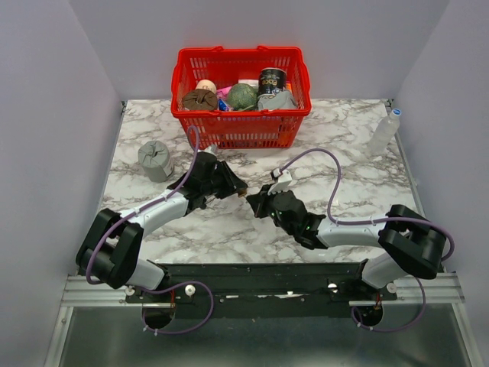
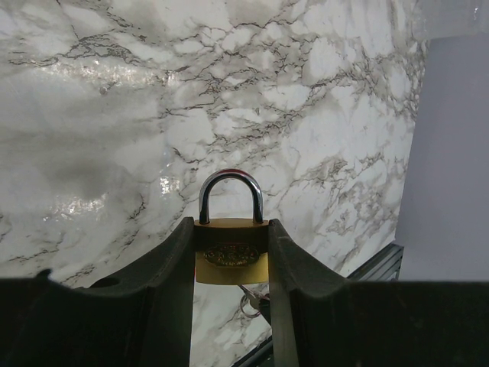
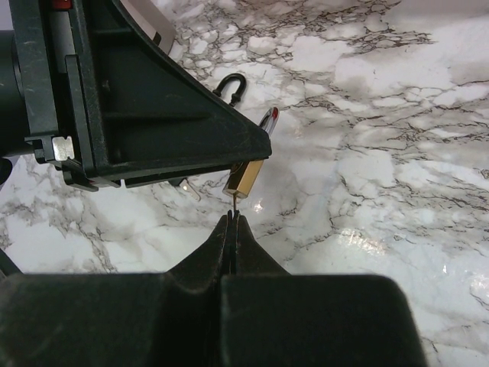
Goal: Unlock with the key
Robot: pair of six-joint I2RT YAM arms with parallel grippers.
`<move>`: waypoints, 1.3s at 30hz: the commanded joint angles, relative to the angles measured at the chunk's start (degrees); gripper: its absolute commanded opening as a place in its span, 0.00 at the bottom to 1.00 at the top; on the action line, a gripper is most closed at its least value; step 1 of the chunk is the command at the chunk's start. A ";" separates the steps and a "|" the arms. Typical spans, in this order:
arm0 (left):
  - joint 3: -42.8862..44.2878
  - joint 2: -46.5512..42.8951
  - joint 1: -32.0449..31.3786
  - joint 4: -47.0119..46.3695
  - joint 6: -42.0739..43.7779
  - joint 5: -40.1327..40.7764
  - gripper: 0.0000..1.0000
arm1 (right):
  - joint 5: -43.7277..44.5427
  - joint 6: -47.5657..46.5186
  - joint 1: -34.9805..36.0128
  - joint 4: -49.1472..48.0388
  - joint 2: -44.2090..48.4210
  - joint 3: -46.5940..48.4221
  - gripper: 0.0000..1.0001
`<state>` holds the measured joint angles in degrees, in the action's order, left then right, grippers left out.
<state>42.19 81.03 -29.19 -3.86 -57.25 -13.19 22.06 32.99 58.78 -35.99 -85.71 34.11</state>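
My left gripper [image 1: 233,183] is shut on a small brass padlock [image 2: 231,256] and holds it by its sides above the table, steel shackle [image 2: 231,187] pointing away. My right gripper [image 3: 234,220] is shut on the key. Only its thin blade [image 3: 234,205] shows past the fingertips, and it meets the bottom of the padlock [image 3: 246,177]. In the left wrist view the key [image 2: 258,297] and a thin ring show just under the padlock's body. The key's black head is hidden between my right fingers. In the top view the right gripper [image 1: 256,200] faces the left one at the table's middle.
A red basket [image 1: 241,130] with several items stands at the back middle. A grey lump [image 1: 156,160] sits at the back left. A clear bottle [image 1: 383,134] stands at the right edge. A small black loop [image 3: 231,82] lies on the marble beyond the left gripper.
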 commanded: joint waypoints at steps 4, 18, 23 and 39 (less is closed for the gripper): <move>-1.15 -1.14 0.19 -2.47 -1.63 -0.43 0.00 | 3.86 0.76 0.37 -3.74 -0.77 0.61 0.01; -2.12 -1.93 1.06 -3.96 -3.57 -1.49 0.00 | 4.22 1.72 0.45 -5.50 -5.95 2.98 0.01; -2.47 -2.02 1.33 -4.58 -4.18 -2.01 0.00 | 3.69 2.08 0.37 -5.50 -7.10 4.03 0.01; -2.99 -2.46 2.21 -5.19 -4.89 -2.80 0.00 | 1.84 4.71 0.54 -4.97 -9.38 4.56 0.01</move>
<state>39.38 81.01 -26.57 -5.67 -59.83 -11.68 22.90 36.23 58.94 -39.18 -93.14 37.23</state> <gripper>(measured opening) 0.423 0.012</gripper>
